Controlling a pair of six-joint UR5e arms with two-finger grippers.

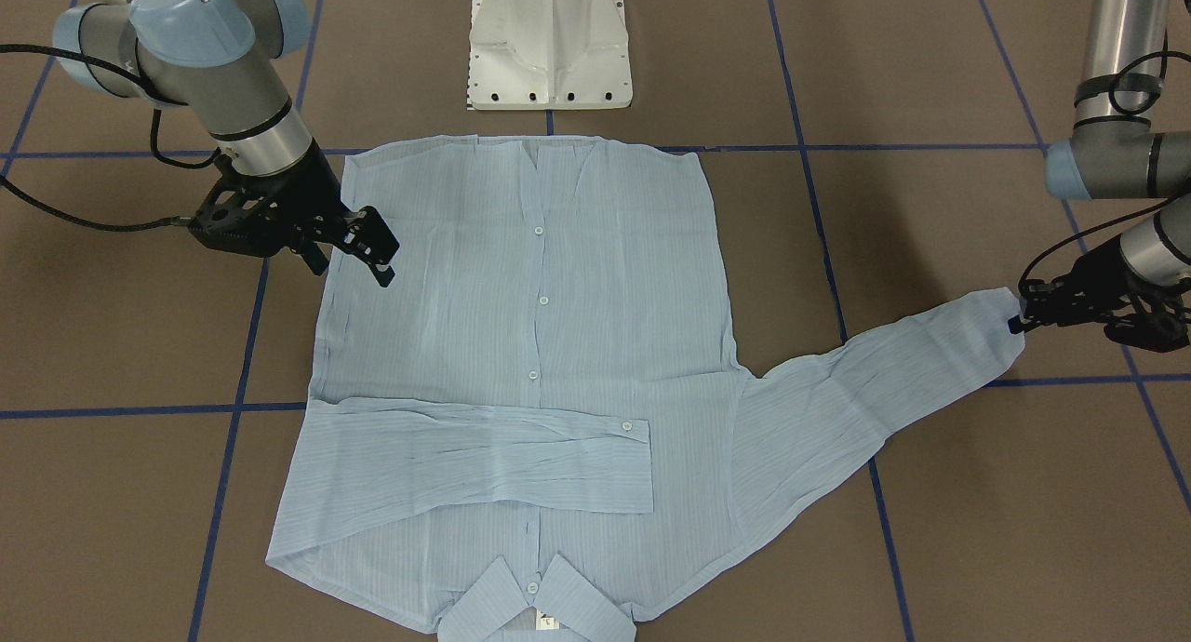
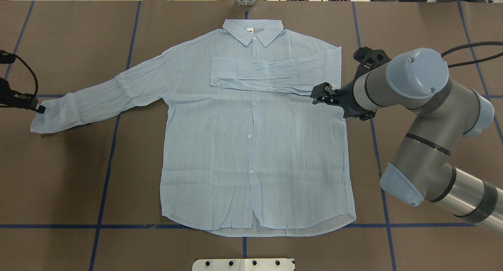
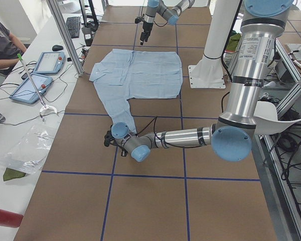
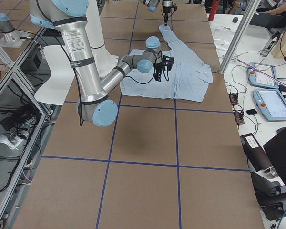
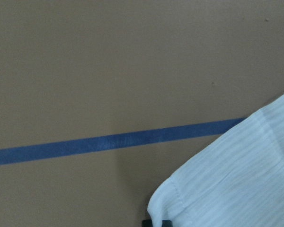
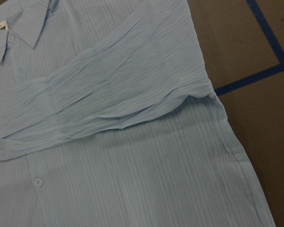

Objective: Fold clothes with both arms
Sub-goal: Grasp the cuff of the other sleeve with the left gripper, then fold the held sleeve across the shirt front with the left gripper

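Observation:
The pale-blue striped shirt [image 2: 251, 145] lies flat on the brown table, buttoned, front up, its collar [image 2: 253, 29] at the far edge from the robot. One sleeve [image 2: 271, 75] is folded across the chest. The other sleeve [image 2: 110, 96] stretches out sideways. My left gripper [image 2: 38, 108] sits at that sleeve's cuff [image 1: 996, 330] and looks shut on its corner; the left wrist view shows the cuff [image 5: 236, 179] right at a fingertip. My right gripper [image 2: 319, 96] hovers open over the shirt's side edge by the folded sleeve, holding nothing.
The white pedestal base [image 1: 549, 51] stands just past the shirt's hem. Blue tape lines [image 2: 106, 165] grid the table. In the left side view, a person [image 3: 1, 42] sits by tablets [image 3: 32, 86] on a side bench.

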